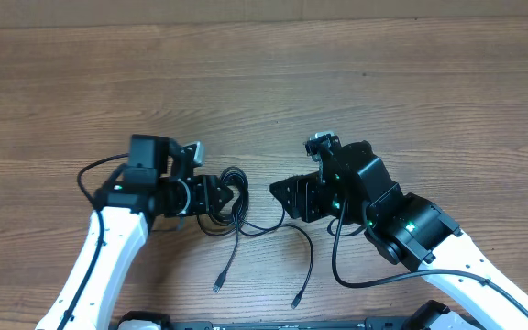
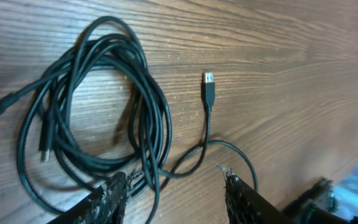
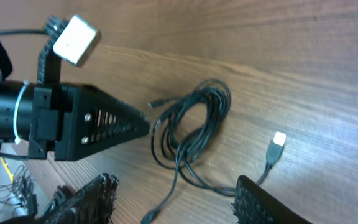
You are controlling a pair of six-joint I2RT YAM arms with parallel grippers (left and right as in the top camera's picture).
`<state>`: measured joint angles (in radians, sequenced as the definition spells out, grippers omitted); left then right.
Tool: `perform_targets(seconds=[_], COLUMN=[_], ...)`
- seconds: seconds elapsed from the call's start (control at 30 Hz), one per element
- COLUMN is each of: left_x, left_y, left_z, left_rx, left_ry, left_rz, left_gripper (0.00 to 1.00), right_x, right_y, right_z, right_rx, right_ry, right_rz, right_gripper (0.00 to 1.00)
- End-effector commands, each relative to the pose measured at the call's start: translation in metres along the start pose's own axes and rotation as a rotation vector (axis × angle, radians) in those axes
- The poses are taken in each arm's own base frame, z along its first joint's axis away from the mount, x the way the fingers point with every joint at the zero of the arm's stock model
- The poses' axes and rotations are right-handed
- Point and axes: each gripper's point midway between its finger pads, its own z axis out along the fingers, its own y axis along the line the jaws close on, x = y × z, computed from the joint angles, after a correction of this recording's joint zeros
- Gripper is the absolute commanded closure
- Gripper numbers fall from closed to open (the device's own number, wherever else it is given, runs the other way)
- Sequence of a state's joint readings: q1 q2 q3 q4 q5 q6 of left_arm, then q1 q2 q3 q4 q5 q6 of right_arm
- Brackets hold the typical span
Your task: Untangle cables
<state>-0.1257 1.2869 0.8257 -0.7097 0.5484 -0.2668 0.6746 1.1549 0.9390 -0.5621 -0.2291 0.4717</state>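
The thin black coiled cables [image 2: 151,93] lie on the wooden surface [image 1: 411,82] between the left gripper [image 2: 173,180], jaws apart above some strands, and the empty, spread right gripper [image 3: 176,186]; clamping strands together could tighten the knot

Thin black flexible cables [image 1: 234,197] lie flat on the worktop [image 1: 264,82] in loose overlapping loops, below the fingertips of the left gripper [image 2: 174,190]. One strand passes below its fingers, and a silver-tipped plug [image 2: 209,81] rests beside the coil.

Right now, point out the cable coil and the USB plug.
cable coil [image 2: 151,90]: left wrist view, on its right-hand strands.
USB plug [image 2: 209,88]: left wrist view, on its black body.
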Motion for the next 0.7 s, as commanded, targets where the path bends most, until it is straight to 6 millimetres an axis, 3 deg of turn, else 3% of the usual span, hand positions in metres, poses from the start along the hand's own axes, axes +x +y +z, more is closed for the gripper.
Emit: perform_targets(seconds=[0.0,0.2,0.37,0.6,0.67], left_x=[-0.005,-0.006,0.003,0.011,0.012], left_y=[0.007,0.004,0.017,0.006,0.008], left_z=[0.013,0.054,0.085,0.118,0.123], left_rx=[-0.114,-0.134,-0.157,-0.021,-0.014], left_ry=[-0.012,0.024,0.091,0.179,0.190], left_rz=[-0.042,-0.065,-0.177,-0.193,-0.198], left_gripper=[0.49,0.48,0.56,0.64,0.73], right_x=[-0.009,0.004,0.013,0.013,0.013], right_y=[0.007,-0.001,-0.006,-0.007,-0.007], right_z=[-0.010,-0.010,-0.010,-0.010,-0.010], right_rx=[-0.009,0.025,0.045,0.046,0.046], right_ry=[-0.023,0.029,0.063,0.065,0.066], right_rz=[0.022,0.037,0.047,0.048,0.048], right_gripper=[0.39,0.32,0.25,0.23,0.22])
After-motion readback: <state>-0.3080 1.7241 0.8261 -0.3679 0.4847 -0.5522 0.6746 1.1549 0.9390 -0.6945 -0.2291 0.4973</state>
